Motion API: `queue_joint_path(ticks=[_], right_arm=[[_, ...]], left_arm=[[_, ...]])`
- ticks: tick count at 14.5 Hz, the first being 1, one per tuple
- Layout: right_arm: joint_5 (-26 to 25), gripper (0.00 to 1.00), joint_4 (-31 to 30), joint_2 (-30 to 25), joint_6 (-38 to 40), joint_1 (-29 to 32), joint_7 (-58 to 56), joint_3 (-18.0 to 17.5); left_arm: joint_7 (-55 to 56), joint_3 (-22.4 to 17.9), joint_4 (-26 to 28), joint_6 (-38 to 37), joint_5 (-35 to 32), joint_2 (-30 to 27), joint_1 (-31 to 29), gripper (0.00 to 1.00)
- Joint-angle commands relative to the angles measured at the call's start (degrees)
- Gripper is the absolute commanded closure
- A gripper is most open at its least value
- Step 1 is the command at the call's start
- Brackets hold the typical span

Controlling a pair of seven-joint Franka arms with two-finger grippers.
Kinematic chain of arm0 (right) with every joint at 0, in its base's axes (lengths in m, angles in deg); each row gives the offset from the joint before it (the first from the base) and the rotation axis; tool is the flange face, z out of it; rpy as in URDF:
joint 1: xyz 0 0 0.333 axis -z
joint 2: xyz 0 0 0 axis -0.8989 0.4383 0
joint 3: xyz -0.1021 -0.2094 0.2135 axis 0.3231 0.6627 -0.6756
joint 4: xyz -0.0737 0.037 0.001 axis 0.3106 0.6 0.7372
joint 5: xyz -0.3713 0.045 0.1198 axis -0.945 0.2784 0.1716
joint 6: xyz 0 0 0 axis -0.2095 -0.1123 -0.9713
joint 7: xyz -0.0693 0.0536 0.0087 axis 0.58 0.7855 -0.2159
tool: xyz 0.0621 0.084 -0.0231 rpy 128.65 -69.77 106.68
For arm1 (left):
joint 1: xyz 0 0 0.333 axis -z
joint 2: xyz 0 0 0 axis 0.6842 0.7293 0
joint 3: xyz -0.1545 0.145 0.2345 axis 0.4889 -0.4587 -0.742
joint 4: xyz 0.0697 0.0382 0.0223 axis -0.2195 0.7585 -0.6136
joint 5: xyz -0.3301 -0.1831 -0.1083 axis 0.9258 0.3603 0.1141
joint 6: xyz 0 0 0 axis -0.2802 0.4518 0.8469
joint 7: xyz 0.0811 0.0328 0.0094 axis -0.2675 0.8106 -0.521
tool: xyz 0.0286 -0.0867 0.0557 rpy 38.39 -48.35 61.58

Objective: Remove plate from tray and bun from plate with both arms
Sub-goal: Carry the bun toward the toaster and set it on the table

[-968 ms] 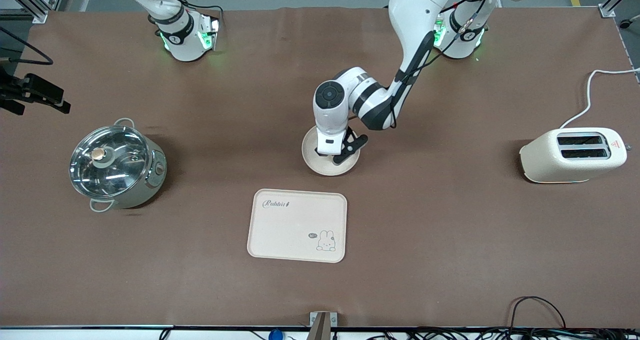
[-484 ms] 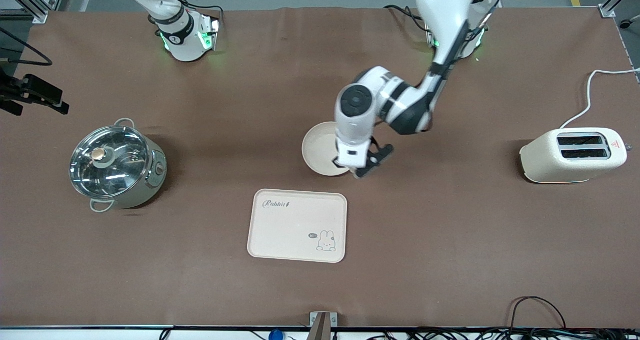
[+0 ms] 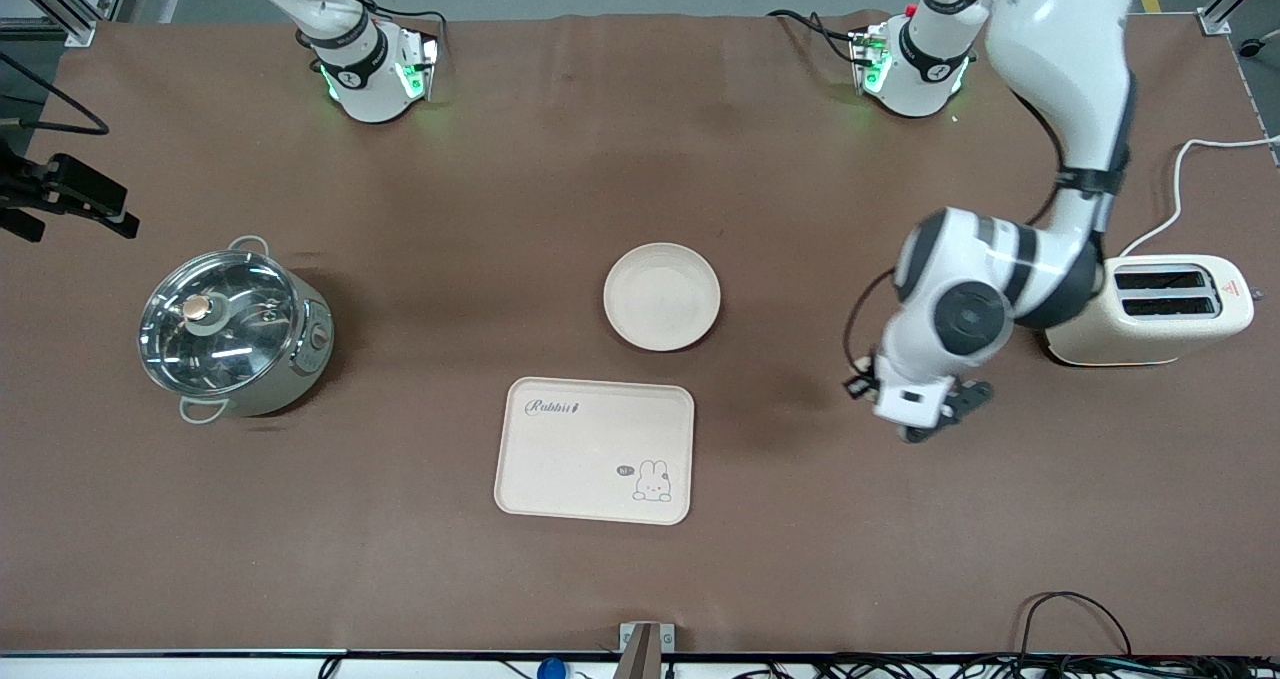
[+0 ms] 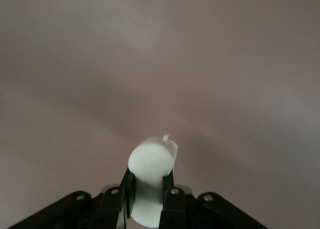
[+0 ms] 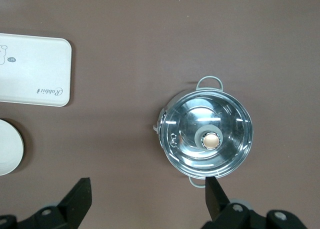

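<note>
The round cream plate point(image 3: 661, 296) lies on the brown table, farther from the front camera than the tray; its edge shows in the right wrist view point(image 5: 7, 146). My left gripper point(image 3: 920, 417) hangs over bare table close to the toaster. In the left wrist view it point(image 4: 148, 178) is shut on a small pale cream bun point(image 4: 152, 159), held above the brown surface. The bun is hidden under the hand in the front view. My right gripper point(image 5: 147, 199) is open and empty, high over the table beside the pot; its fingers show at the left edge of the front view.
A rectangular cream tray with a rabbit drawing point(image 3: 595, 449) lies nearer the front camera than the plate. A steel pot with a glass lid point(image 3: 232, 331) stands toward the right arm's end. A cream toaster point(image 3: 1150, 309) stands toward the left arm's end.
My left arm has left the plate on the table and swung from over it toward the left arm's end, still moving near the toaster. The plate, tray and pot have not moved.
</note>
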Motion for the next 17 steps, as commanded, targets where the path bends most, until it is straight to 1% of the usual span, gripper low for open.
queue_joint_path(ticks=[1, 3, 6, 7, 8, 9, 10, 11, 13, 14, 15, 16, 17], right_arm=[[-1.8, 0.0, -1.6, -0.4, -1.0, -1.0, -0.2, 0.3], [-1.8, 0.0, -3.1, -0.9, -0.8, -0.7, -0.3, 0.4], [-2.0, 0.0, -3.1, -0.7, -0.7, -0.3, -0.1, 0.7], [-1.8, 0.0, -3.1, -0.7, -0.9, 0.3, 0.2, 0.7], [-1.6, 0.0, -2.9, -0.7, -1.0, 0.7, 0.2, 0.7], [-1.6, 0.0, -2.9, -0.7, -1.0, 0.9, 0.4, 0.7], [-1.5, 0.0, -2.9, -0.7, -0.6, 2.0, 0.4, 0.7], [-1.4, 0.0, -2.9, -0.8, -0.4, 3.0, -0.6, 0.6], [-1.4, 0.0, -3.0, -1.8, 0.3, 3.2, -3.9, 0.7], [-1.4, 0.0, -3.0, -1.9, 0.2, 3.2, -4.5, 0.7], [-1.4, 0.0, -3.0, -1.9, 0.3, 3.3, -4.5, 0.7], [-1.4, 0.0, -3.0, -1.9, 0.3, 3.5, -4.5, 0.7], [-1.4, 0.0, -3.1, -1.9, 0.3, 3.9, -4.7, 0.7]], left_arm=[[-5.5, 0.4, -0.1, 4.0, -0.2, 4.7, -3.7, 0.74], [-6.2, 0.5, 0.2, 4.3, 0.0, 5.8, -4.4, 0.72], [-6.2, 0.6, 0.3, 4.3, 0.4, 6.9, -4.2, 0.65], [-6.2, 0.7, 0.3, 4.3, 0.6, 6.9, -4.1, 0.65], [-6.2, 0.7, 0.3, 4.3, 0.6, 7.0, -3.7, 0.6], [-6.3, 0.7, 0.3, 4.3, 0.6, 7.0, -3.7, 0.44], [-6.3, 0.7, 0.1, 4.3, 0.6, 7.1, -3.8, 0.17], [-6.2, 0.7, -0.4, 4.3, 0.6, 7.1, -3.7, 0.0], [-5.6, 0.7, -1.5, 3.8, 0.0, 6.2, -2.8, 0.0], [-6.0, 0.6, -3.2, 2.5, -0.1, 4.1, -2.3, 0.0], [-6.0, 0.6, -4.8, -0.8, -0.2, 2.6, -2.2, 0.0], [-6.1, 0.8, -8.2, -4.8, -0.2, 1.8, -2.5, 0.0], [-6.6, 1.5, -10.4, -8.6, -0.2, 0.7, -2.5, 0.0]])
